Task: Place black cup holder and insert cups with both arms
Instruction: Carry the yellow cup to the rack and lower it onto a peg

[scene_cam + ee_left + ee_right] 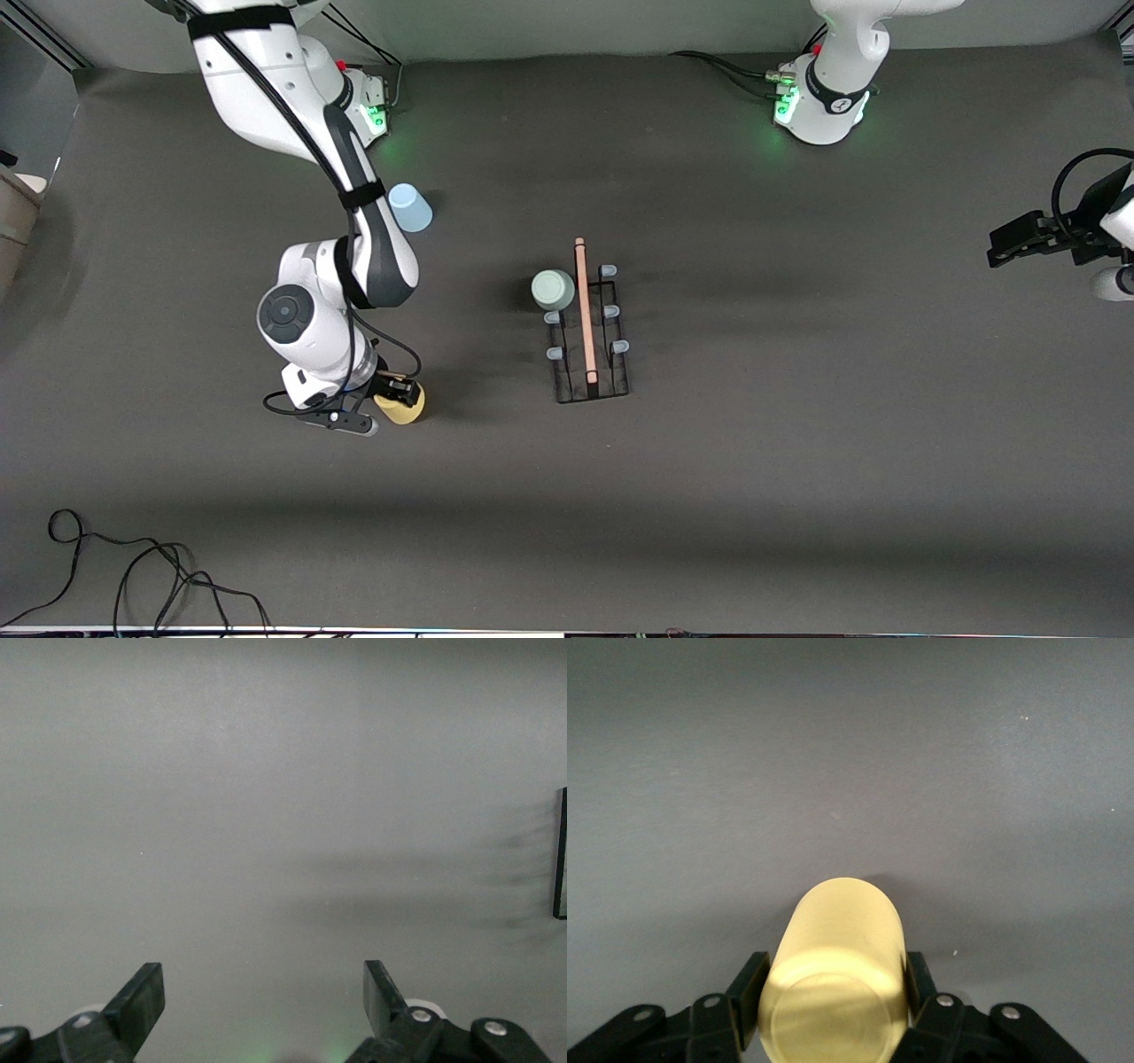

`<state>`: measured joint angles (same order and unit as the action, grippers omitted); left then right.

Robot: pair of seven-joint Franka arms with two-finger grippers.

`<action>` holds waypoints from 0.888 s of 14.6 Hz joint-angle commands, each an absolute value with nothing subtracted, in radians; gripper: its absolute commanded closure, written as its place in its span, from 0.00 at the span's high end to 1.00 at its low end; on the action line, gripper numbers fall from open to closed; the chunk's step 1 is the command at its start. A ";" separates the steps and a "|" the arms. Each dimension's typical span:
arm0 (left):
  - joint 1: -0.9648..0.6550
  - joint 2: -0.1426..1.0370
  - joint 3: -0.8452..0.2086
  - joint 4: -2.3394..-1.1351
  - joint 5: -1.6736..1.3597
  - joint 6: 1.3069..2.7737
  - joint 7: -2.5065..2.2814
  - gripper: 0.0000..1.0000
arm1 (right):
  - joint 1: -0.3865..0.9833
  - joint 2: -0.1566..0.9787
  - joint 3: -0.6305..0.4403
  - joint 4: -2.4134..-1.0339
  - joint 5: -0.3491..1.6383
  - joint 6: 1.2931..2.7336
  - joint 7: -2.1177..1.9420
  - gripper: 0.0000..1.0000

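The black cup holder (pixel 589 350) with its wooden rod handle stands mid-table. A pale green cup (pixel 553 289) sits upside down on the peg at one of its corners farthest from the front camera. The pale blue cup (pixel 410 207) stands on the table toward the right arm's end, close to that arm's base. My right gripper (pixel 399 394) (pixel 834 976) is shut on the yellow cup (pixel 407 409) (pixel 837 957), one finger on each side, low at the table. My left gripper (pixel 997 250) (pixel 261 983) waits open with nothing in it at the left arm's end of the table.
The right arm's elbow (pixel 288 315) hangs over the table between the blue cup and the yellow cup. Loose black cables (pixel 133 567) lie at the table's front corner. A dark edge (pixel 560 855) shows at the rim of the left wrist view.
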<state>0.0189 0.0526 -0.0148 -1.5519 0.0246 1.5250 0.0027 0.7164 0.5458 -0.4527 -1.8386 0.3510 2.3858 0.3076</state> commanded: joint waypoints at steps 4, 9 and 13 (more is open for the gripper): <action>0.020 0.054 -0.015 -1.565 0.035 1.554 0.015 1.00 | 0.764 0.469 -0.459 -1.651 0.376 2.125 0.504 0.02; 0.021 0.052 -0.015 -1.565 0.035 1.551 0.015 1.00 | 0.883 0.546 -0.449 -1.482 0.377 2.118 0.773 0.01; 0.021 0.052 -0.014 -1.571 0.035 1.554 0.015 1.00 | 0.903 0.639 -0.413 -1.369 0.376 2.121 0.946 0.01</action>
